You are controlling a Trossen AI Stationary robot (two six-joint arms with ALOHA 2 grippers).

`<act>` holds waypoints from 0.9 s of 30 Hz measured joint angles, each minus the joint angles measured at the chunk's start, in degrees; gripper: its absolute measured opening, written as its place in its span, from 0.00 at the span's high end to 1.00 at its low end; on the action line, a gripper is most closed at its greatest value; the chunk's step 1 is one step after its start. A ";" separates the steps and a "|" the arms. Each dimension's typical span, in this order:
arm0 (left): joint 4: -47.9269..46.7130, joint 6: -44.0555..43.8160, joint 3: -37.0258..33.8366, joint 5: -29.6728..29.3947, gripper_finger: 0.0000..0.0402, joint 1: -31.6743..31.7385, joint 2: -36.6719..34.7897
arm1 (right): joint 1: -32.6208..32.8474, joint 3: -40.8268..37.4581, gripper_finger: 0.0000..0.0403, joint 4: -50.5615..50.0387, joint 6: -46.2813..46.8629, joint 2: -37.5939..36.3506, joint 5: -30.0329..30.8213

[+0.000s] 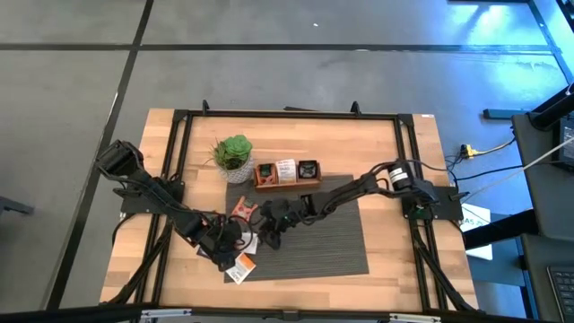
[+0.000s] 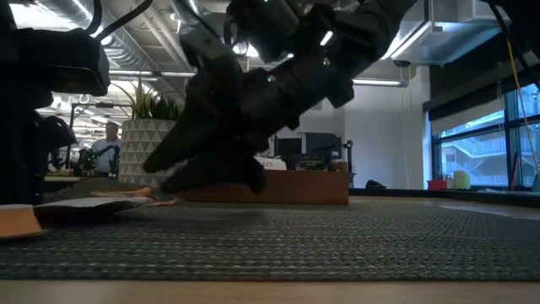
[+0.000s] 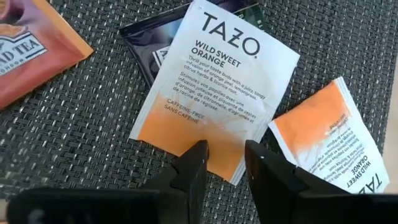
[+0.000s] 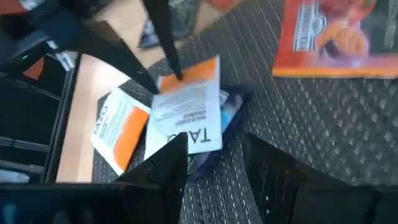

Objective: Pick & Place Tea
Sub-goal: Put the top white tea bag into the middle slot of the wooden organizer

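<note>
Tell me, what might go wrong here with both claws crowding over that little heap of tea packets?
The white Tazo sachet lies on top of a dark sachet, so the open left gripper could pinch both at once. The open right gripper hangs over the same pile, so the two arms may bump. A second white sachet sits beside it and could get nudged off the grey mat.
</note>
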 joint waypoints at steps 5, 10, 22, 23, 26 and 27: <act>1.08 -0.58 -0.14 -2.64 0.73 0.09 0.13 | -0.02 0.00 0.61 0.46 3.09 1.39 -0.47; 1.16 -1.46 -0.15 -2.93 0.73 0.07 0.15 | -0.09 0.00 0.61 2.70 1.62 1.41 -0.43; 1.73 -1.46 -0.17 -4.92 0.73 0.11 0.25 | -0.07 0.04 0.61 4.22 1.57 1.39 -0.35; 1.75 -1.46 -0.17 -5.04 0.73 0.11 0.26 | -0.08 0.04 0.61 3.89 1.61 1.39 -0.08; 1.80 -1.46 -0.17 -5.28 0.73 0.11 0.26 | -0.07 0.04 0.61 2.39 1.58 1.39 1.83; 1.82 -1.46 -0.17 -5.30 0.72 0.11 0.26 | -0.07 0.04 0.61 2.01 1.60 1.39 2.17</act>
